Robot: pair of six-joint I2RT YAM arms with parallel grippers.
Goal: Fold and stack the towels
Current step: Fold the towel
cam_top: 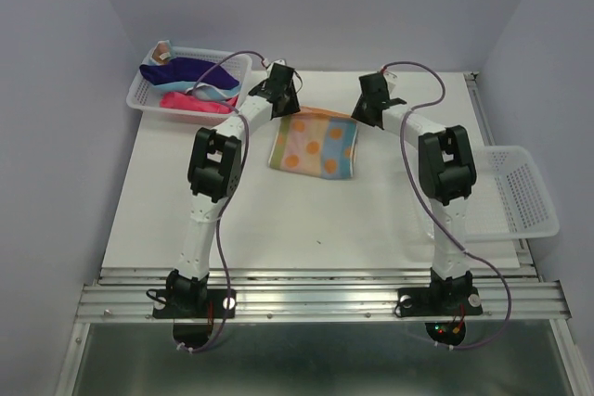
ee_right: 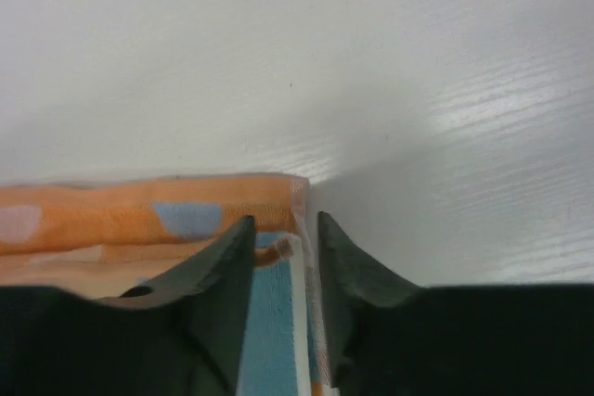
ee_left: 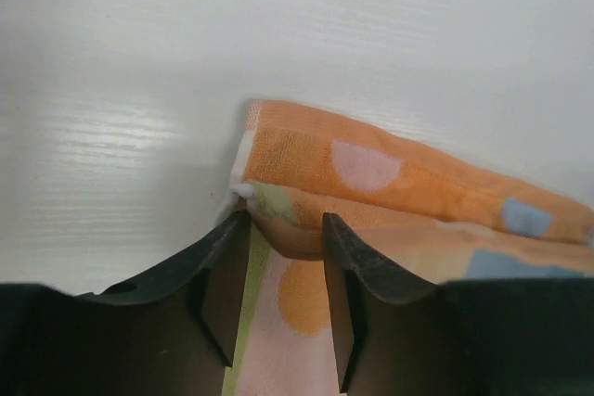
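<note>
The orange-yellow patterned towel (cam_top: 314, 146) lies folded over itself on the white table, its far edge doubled. My left gripper (cam_top: 283, 105) is at the towel's far left corner and my right gripper (cam_top: 365, 110) is at its far right corner. In the left wrist view the left gripper (ee_left: 286, 220) is partly open around the towel's (ee_left: 390, 173) upper layer at the corner. In the right wrist view the right gripper (ee_right: 285, 222) is partly open around the towel's (ee_right: 139, 215) corner edge. The navy-purple (cam_top: 186, 71), pink (cam_top: 190, 101) and light blue (cam_top: 220, 90) towels lie in the back-left basket.
A white mesh basket (cam_top: 147, 92) with the other towels stands at the table's back left corner. A second white mesh basket (cam_top: 524, 194) hangs over the right edge. Grey walls close in the back and sides.
</note>
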